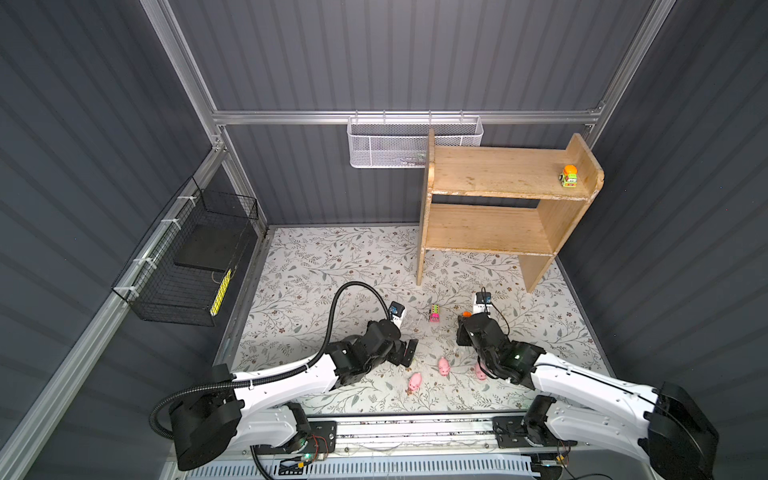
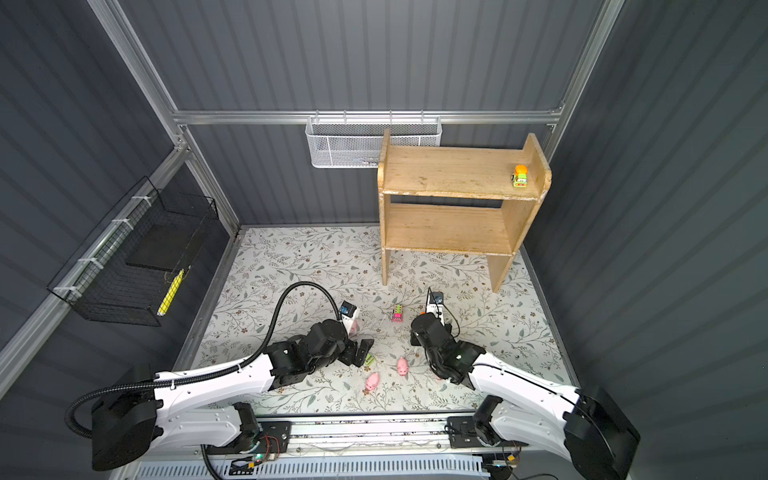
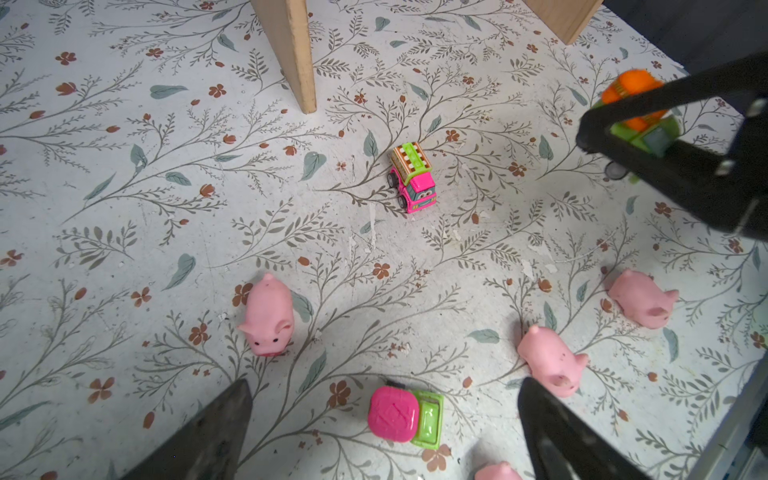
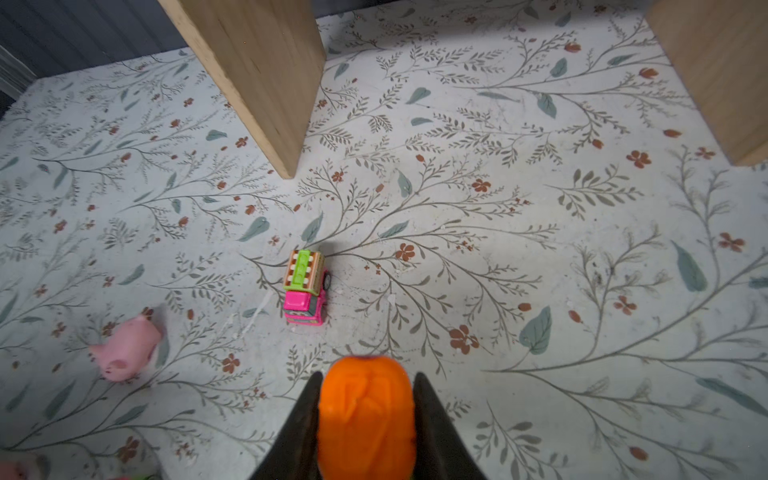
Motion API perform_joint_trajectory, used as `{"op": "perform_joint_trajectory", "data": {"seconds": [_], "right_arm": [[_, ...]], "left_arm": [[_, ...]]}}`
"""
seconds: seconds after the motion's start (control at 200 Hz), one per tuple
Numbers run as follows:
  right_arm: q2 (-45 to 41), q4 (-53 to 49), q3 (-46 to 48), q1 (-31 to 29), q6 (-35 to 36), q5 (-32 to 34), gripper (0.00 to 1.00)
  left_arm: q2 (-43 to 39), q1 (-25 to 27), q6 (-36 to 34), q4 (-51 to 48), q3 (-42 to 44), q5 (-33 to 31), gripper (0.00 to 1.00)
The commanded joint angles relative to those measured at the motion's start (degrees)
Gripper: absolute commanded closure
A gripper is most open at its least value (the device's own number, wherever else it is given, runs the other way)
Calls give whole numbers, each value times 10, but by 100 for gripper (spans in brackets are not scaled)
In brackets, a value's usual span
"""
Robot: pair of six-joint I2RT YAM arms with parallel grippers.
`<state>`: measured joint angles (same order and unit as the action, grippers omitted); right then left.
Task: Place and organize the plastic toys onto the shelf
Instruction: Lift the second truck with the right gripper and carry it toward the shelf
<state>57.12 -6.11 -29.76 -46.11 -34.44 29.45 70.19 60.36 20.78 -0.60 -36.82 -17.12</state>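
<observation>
At three o'clock from the pink ladder truck (image 1: 434, 312), our right gripper (image 4: 366, 378) pinches an orange-drummed mixer truck (image 4: 365, 419), bound, we judge, for the shelf (image 1: 498, 174) at twelve. Our left gripper (image 3: 384, 382) hangs spread above a pink-and-green vehicle (image 3: 405, 415).

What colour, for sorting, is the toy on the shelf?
Toy: orange and green, in a top view.

Cut off by the frame edge in the right wrist view: orange-topped vehicle (image 4: 365, 419), face and wheels out of sight. Blurred there: pink pig (image 4: 126, 353). Half covered by the right arm (image 1: 582, 376) in a top view, near right: another pig (image 1: 480, 371).
</observation>
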Motion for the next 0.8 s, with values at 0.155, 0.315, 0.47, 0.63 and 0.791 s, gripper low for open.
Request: {"op": "perform_joint_trajectory", "data": {"seconds": [0.155,0.315,0.47,0.63,0.791], "right_arm": [[-42,-225,-139,1,59,-14,74],[-53,-283,-225,1,97,-4,74],[-45,-319,-307,2,140,17,74],[-26,-339,-387,13,188,30,73],[-10,-342,-461,59,232,18,72]], "left_arm": [[-39,3,-34,-38,-46,-1,0],[-51,3,-53,-56,-67,-2,0],[-53,3,-66,-69,-86,3,0],[-49,3,-76,-74,-99,12,0],[-39,3,-86,-79,-114,17,0]]}}
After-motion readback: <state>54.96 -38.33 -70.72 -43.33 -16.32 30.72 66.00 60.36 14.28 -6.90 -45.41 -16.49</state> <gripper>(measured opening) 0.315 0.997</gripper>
